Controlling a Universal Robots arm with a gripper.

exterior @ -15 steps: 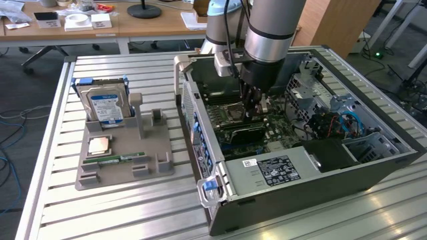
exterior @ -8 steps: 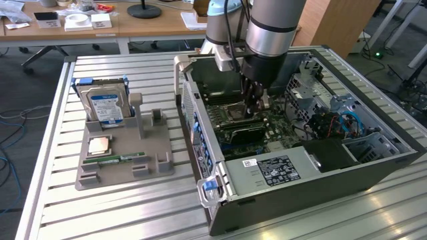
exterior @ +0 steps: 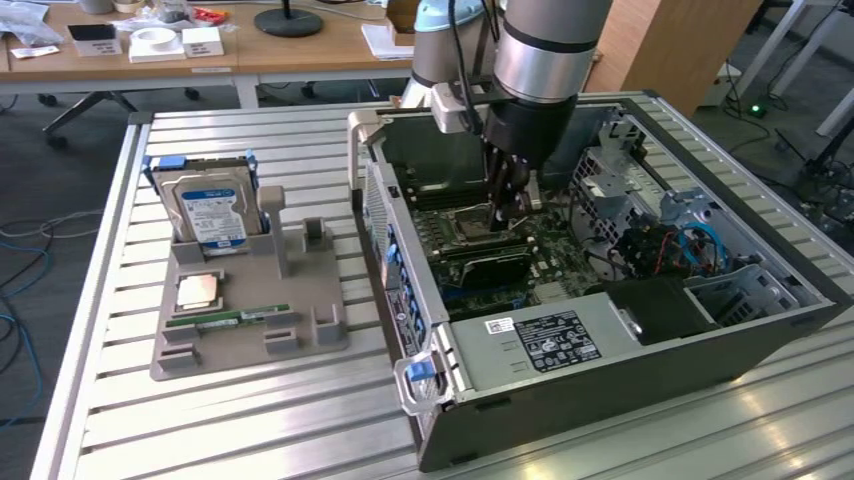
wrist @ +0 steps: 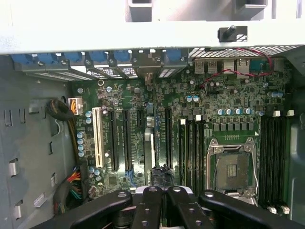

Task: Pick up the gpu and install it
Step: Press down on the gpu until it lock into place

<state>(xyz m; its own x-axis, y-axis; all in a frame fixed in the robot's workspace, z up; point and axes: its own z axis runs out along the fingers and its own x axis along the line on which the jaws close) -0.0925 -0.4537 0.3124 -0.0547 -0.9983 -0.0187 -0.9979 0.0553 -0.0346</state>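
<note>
The arm reaches down into the open computer case [exterior: 747, 330], which lies on its side on a slatted metal table [exterior: 200, 430]. The gripper [exterior: 511, 200] is low over the motherboard [wrist: 119, 95], near the middle of the case. Its jaws are closed on nothing, near the gpu [wrist: 148, 152] - a thin dark card seen edge-on in the wrist view, standing apart from the black fingers [wrist: 186, 210]. The card stands among the long black expansion slots, just beside the white slot [wrist: 99, 138] and its neighbours; whether its edge has gone into a slot I cannot tell. The empty processor socket [wrist: 233, 167] sits well apart from it, past the memory slots.

On the exterior view's left, outside the case, a grey holder [exterior: 240, 350] rests on the table. A blue-labelled hard drive [exterior: 214, 215] stands upright in its far end, and a square processor chip [exterior: 200, 290] and a small green memory stick [exterior: 247, 317] lie flat nearer the front. Inside the case, at its near end, is the labelled power supply [exterior: 547, 340].
</note>
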